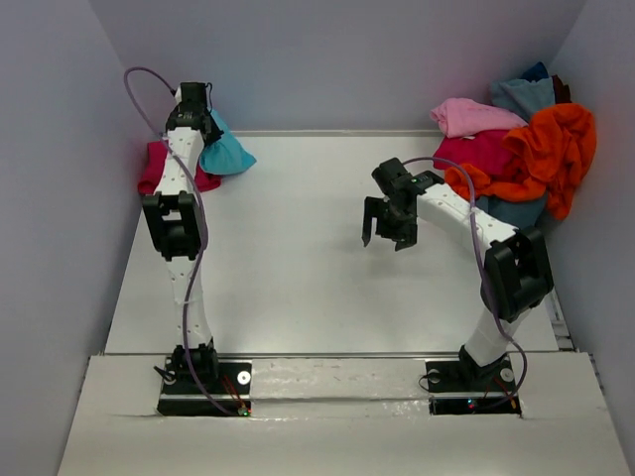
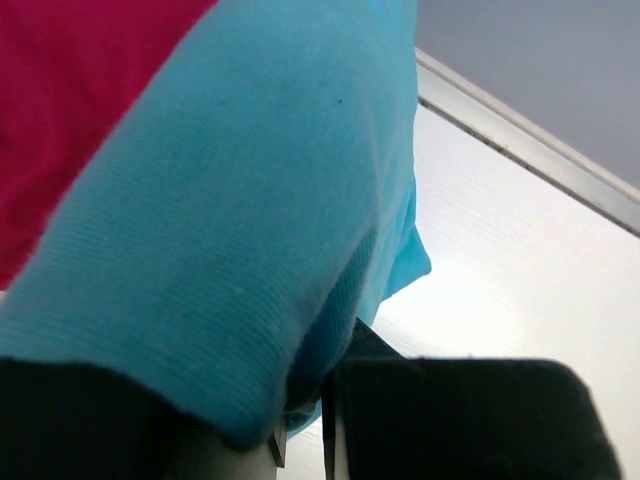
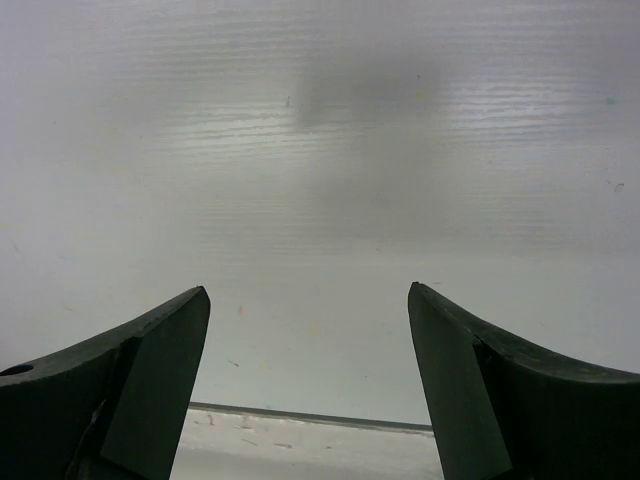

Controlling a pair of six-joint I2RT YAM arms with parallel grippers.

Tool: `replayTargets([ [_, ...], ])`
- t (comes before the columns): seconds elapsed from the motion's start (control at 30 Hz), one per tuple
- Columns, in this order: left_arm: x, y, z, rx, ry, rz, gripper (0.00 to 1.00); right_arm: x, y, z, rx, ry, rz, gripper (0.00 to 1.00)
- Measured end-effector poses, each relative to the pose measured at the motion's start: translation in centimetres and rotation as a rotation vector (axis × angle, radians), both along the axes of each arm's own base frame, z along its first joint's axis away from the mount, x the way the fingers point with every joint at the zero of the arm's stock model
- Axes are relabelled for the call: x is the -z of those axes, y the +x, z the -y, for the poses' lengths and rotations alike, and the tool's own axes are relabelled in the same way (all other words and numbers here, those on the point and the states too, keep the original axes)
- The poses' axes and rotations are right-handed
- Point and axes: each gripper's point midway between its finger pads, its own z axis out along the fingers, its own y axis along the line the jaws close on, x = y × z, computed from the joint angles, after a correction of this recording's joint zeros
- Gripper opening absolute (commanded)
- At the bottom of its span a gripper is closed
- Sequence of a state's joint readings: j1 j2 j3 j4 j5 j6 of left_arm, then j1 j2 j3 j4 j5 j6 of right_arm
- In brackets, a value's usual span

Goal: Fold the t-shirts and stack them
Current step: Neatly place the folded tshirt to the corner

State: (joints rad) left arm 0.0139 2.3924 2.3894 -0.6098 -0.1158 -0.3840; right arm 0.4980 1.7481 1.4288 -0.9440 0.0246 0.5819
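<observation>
While the left tool (image 1: 201,121) grips the turquoise t-shirt (image 1: 228,151) above the magenta-pink t-shirt (image 1: 157,171), the right tool (image 3: 308,292) hangs spread wide over the tabletop (image 1: 298,288)

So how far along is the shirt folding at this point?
Early to midway. One red shirt lies at the far left corner, seemingly placed already, though its fold is hidden. The left gripper holds the turquoise shirt right by it. The right gripper is open over the table. A crumpled heap, orange shirt and pink shirt on top, waits at far right.
</observation>
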Motion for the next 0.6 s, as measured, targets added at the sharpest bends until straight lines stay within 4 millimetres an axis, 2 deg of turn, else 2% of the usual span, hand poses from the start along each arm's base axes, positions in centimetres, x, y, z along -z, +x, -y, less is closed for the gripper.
replayTargets([
  [0.2, -0.9, 0.8, -3.8, -0.048, -0.01, 0.056, 0.05, 0.1, -0.3, 0.1, 0.007, -0.004, -0.012, 0.86],
  [0.47, -1.5, 1.1, -7.6, -0.106, -0.011, 0.095, 0.05, 0.1, -0.4, 0.1, 0.011, 0.0, -0.02, 0.85],
  [0.6, -1.0, 0.3, -9.8, -0.148, -0.017, 0.089, 0.05, 0.3, -0.5, 0.0, 0.011, 0.0, -0.029, 0.85],
])
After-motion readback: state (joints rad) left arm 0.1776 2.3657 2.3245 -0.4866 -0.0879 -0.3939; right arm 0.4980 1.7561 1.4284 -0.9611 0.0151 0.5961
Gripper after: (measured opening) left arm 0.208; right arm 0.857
